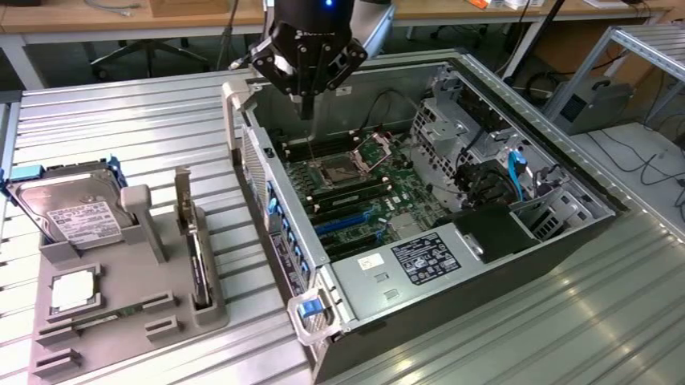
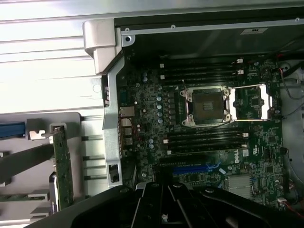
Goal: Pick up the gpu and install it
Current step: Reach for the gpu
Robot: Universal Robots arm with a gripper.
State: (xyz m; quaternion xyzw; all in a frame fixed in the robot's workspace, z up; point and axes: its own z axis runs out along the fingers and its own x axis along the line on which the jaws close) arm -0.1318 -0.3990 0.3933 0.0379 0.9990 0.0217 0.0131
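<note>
The open black and silver computer case lies on its side nearest the camera, its green motherboard exposed. It rests on the ribbed pale metal counter. A grey moulded parts holder sits to the exterior view's left of the case. The black claw hangs above the case's far end, pinched fully together and empty. The gpu, a thin dark card with a pale bracket, stands on edge in the holder, near the silver hard drive.

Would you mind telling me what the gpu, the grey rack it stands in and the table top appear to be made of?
The gpu: green circuit board, matte, with a pale metal bracket at one end. The grey rack: probably moulded or printed plastic, dull and uniformly grey. The table top: ribbed metal, likely aluminium, with a brushed sheen.
</note>
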